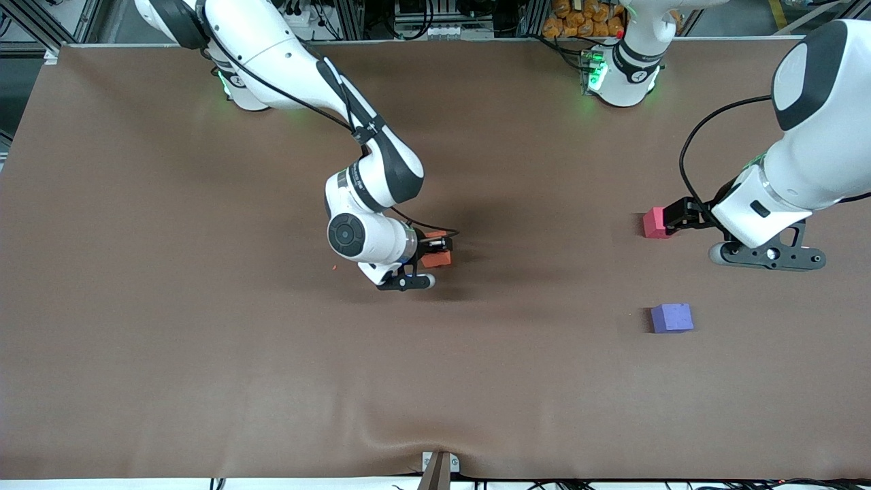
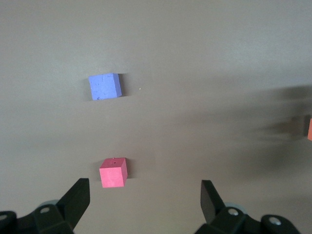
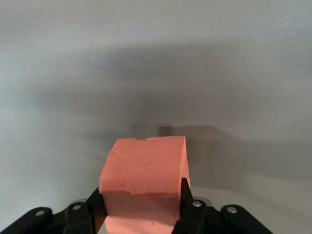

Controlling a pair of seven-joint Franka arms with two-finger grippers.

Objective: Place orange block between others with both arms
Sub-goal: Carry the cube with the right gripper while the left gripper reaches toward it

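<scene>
Right claw (image 1: 427,262) grips the orange block (image 1: 436,254) over the worktop (image 1: 204,340) middle.
Left claw (image 1: 670,216) waits with fingers apart high above the pinkish-red cube (image 1: 656,222); the purple-blue cube (image 1: 671,318) lies nearer the camera, leaving a gap, probably for the block.

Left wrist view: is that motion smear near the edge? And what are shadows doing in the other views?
Left wrist view: streaky dark smear toward the edge where a sliver of the orange block shows; the pinkish-red cube and purple-blue cube stay crisp. Right wrist view: broad soft shadow over the cloth around the block. Front view: dark blurry shadow by the right gripper, even light elsewhere.
</scene>
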